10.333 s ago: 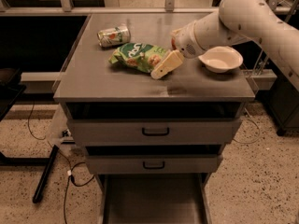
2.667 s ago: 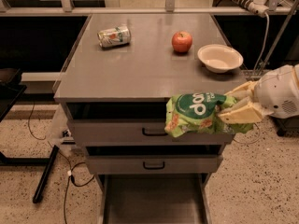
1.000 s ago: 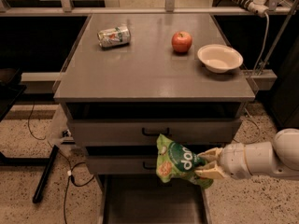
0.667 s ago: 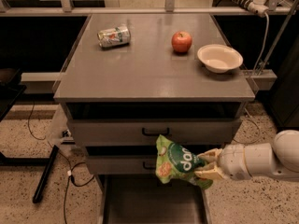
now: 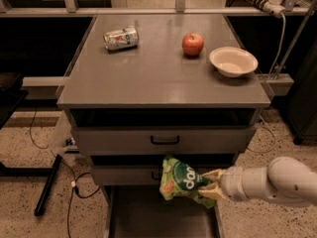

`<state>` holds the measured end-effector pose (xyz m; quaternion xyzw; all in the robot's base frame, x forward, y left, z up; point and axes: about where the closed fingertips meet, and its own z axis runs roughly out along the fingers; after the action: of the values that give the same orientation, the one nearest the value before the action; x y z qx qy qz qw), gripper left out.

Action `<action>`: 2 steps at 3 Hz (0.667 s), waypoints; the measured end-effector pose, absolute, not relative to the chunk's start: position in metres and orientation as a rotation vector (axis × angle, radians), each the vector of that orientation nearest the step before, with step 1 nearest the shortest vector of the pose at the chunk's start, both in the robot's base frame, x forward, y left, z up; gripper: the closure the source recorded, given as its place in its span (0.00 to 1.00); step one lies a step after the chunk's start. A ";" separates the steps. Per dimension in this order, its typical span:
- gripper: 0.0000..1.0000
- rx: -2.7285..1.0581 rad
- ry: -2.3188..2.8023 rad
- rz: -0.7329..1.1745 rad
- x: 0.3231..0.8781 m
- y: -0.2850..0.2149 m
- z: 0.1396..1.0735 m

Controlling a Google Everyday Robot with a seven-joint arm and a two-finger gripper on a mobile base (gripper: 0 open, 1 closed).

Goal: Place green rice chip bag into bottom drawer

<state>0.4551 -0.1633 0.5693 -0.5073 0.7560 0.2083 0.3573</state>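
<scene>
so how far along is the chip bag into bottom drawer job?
Done: bottom drawer is pulled open, green rice chip bag is off the cabinet top. In hand: gripper, low right, clamps the bag above the drawer. Left: lower and release.

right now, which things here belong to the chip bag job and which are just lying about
In the job: green rice chip bag, held above the open drawer; gripper, lower right, shut on the bag; bottom drawer, pulled out.

Lying about: green-and-silver can on its side, red apple, white bowl, all on the cabinet top.
</scene>
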 end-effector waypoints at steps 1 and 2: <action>1.00 -1.309 1.960 0.454 0.462 -0.165 0.518; 1.00 -1.329 1.971 0.348 0.469 -0.173 0.478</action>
<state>0.4686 -0.1728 0.4779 -0.5160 0.7649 0.1352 0.3611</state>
